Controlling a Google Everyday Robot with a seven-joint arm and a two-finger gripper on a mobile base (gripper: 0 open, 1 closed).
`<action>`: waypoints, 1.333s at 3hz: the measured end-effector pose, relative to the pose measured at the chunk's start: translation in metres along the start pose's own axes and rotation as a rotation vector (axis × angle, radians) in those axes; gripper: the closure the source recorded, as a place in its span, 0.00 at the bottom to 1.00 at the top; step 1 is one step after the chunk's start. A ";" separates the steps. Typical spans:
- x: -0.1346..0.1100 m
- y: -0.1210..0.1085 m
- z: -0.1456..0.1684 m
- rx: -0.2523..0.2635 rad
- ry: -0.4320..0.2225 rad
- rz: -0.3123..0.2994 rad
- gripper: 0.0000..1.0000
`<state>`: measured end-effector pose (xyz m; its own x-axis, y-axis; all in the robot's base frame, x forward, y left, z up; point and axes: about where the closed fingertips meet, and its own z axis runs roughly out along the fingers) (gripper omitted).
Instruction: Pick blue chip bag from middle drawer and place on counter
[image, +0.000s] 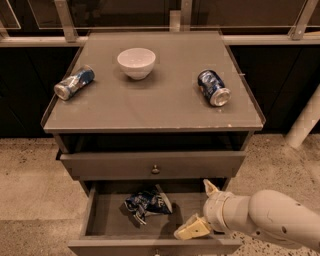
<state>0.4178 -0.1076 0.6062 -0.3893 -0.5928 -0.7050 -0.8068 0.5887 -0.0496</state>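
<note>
My gripper (192, 209) is hanging over the right side of the middle drawer (102, 222), which is standing pulled out. My two pale fingers (192, 229) are spreading wide apart, and nothing is sitting between them. One finger is pointing up toward the back of the drawer. The other is reaching down by the drawer's front wall; it may be touching that wall, but I cannot tell for sure. My white arm (275, 220) is coming in from the right.

The blue chip bag (147, 202) is lying crumpled on the drawer floor, near the middle and just to the left of my gripper. I am not touching it.

Above the open drawer, another drawer front (110, 165) with a small dark knob (155, 169) is sitting right under the counter (170, 107).

On the counter, a white bowl (136, 62) is standing upright near the back edge, a little left of the middle. One drink can (74, 83) is lying on its side close to the left edge. A second drink can (214, 87) is lying on its side near the right edge, well apart from the bowl. Tiny pale chips are showing along the front edge, toward the right front corner. A speckled floor (30, 185) is spreading out on both sides of the cabinet.
</note>
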 end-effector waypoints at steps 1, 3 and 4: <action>0.011 0.007 0.032 -0.017 -0.008 0.015 0.00; 0.014 0.027 0.105 -0.117 -0.050 0.025 0.00; 0.016 0.029 0.108 -0.125 -0.050 0.030 0.00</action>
<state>0.4362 -0.0404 0.5173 -0.3942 -0.5462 -0.7391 -0.8453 0.5311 0.0584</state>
